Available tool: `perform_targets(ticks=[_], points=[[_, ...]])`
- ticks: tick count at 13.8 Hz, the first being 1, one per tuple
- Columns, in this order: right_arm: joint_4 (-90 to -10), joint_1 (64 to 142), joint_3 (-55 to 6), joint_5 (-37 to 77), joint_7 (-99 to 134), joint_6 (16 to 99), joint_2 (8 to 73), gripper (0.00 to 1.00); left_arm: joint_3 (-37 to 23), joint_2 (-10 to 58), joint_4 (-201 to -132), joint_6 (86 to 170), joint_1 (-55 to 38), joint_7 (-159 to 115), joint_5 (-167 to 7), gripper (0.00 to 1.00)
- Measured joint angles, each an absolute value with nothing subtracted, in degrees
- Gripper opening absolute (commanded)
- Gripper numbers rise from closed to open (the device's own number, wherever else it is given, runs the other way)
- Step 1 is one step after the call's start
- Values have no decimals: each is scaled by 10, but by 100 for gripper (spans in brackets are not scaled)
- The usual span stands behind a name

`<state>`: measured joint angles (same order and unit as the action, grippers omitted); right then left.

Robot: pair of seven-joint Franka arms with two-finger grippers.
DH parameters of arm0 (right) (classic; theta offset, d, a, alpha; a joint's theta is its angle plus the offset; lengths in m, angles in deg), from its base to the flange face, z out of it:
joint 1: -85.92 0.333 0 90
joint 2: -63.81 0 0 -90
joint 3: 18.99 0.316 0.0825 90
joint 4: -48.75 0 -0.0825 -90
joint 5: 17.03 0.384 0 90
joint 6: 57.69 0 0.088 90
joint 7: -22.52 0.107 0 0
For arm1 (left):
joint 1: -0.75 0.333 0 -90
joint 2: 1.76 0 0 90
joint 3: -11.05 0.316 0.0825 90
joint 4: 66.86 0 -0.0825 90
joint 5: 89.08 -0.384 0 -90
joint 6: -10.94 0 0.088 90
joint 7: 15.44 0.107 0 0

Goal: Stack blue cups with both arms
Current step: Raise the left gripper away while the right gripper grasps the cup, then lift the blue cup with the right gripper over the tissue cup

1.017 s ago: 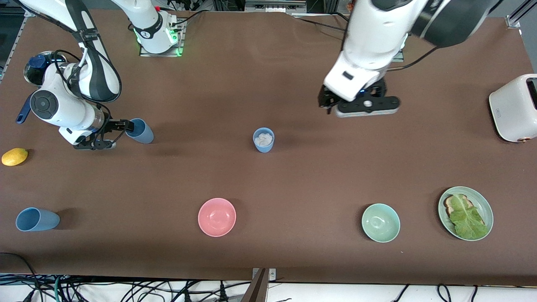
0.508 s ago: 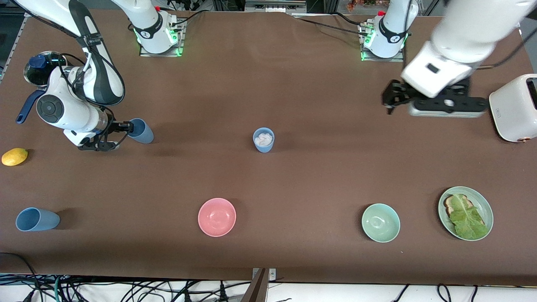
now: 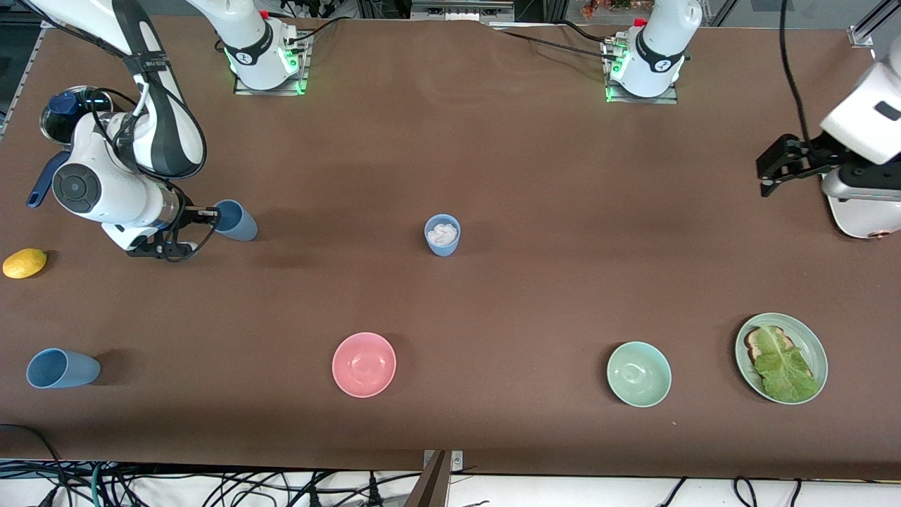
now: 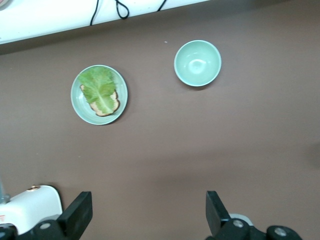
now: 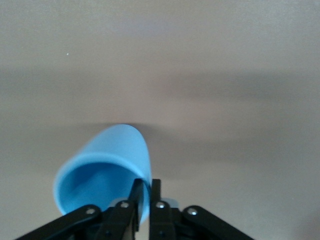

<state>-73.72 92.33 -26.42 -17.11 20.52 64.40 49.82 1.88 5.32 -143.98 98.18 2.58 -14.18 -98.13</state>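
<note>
A blue cup [image 3: 238, 221] stands upright toward the right arm's end of the table. My right gripper [image 3: 213, 215] is shut on its rim; in the right wrist view one finger sits inside the cup [image 5: 107, 165] and the other outside, at the gripper [image 5: 146, 194]. A second blue cup [image 3: 62, 368] stands upright near the front edge. A third [image 3: 442, 234] stands upright mid-table with something white inside. My left gripper [image 3: 769, 170] hangs open and holds nothing beside the toaster; its fingers [image 4: 76, 216] stand wide apart over bare table.
A white toaster [image 3: 862, 204] stands at the left arm's end. A pink bowl [image 3: 364, 364], a mint-green bowl [image 3: 638, 374] and a plate [image 3: 815, 346] with bread and lettuce line the front. A lemon [image 3: 24, 263] and a dark pan [image 3: 65, 116] sit by the right arm.
My right gripper has shut on a blue cup's rim. The left arm swung from the table's middle out to its own end, beside the toaster, still open.
</note>
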Motion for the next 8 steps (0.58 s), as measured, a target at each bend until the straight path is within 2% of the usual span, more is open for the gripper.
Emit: perform_targets(ticks=[5,6,8], points=[[-738,923,-264,-170,205,649,486,19,65,52,-1447,981,30,-78,-947,100],[-738,923,-264,-170,205,651,482,16,73,52,-1447,981,31,-71,-942,100],[-738,923,-264,-170,205,652,478,4,78,50,-1448,980,32,-70,-940,100]])
